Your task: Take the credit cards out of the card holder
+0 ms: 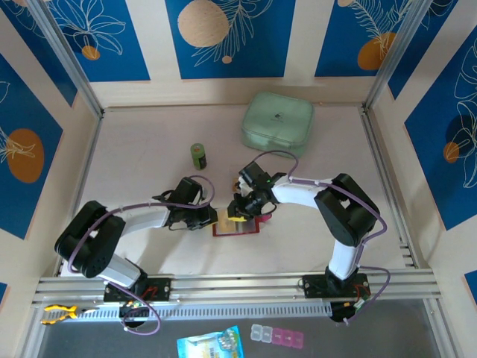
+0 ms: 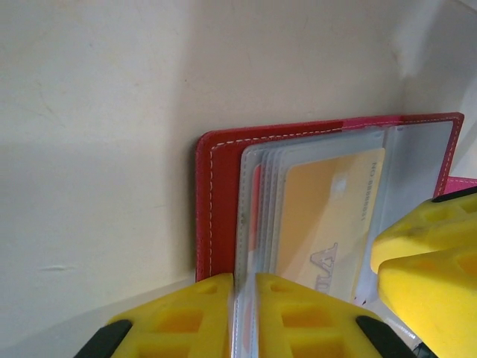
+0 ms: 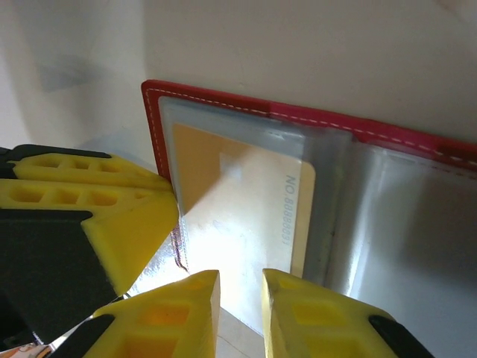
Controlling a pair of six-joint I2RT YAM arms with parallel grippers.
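Left gripper (image 2: 244, 289) is part open around the edge of a clear pocket (image 2: 417, 171) of the one card holder (image 2: 216, 186); right gripper (image 3: 240, 285) nearly closed, grip unclear. One credit card (image 2: 328, 216) visible. Holder open flat, long axis left-right.

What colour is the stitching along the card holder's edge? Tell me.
White stitching on the red card holder, clearest in the right wrist view.

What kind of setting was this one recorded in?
Probably a lab test booth: a pale table walled by blue patterned panels on metal posts, with two robot arms bolted to a rail.
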